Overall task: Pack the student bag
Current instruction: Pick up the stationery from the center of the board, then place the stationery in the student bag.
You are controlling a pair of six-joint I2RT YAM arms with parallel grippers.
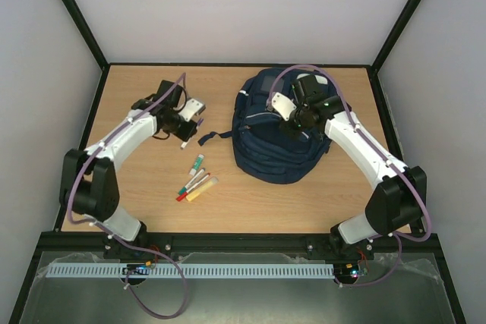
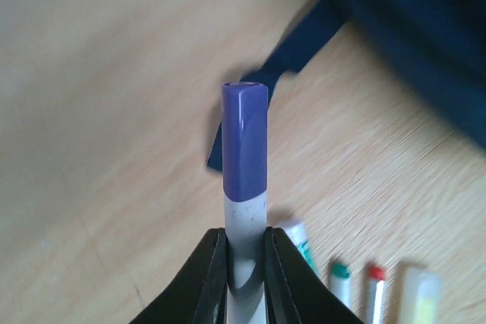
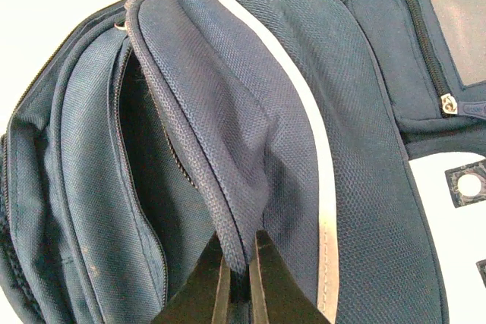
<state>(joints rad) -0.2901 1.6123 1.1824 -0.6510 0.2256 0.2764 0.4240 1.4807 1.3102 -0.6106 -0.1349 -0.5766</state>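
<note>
The navy blue woven-fabric backpack [image 3: 91, 187] carried a white stripe. The cylindrical plastic marker [image 2: 244, 165] had a purple cap and a speckled white barrel. The wooden table [image 2: 99, 111] was light tan.

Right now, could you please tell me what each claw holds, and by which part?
The left claw pinches the purple-capped marker by its white barrel; the right claw pinches the navy backpack by its flap's edge.

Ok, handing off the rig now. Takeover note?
Left gripper: shut on a purple-capped marker, held above the table.
Right gripper: shut on the bag flap edge, holding a pocket open.
Done: pocket opened, marker picked up.
Left: drop the marker in, then pack the loose pens lying by the left arm. What is already inside the bag cannot be seen.
</note>
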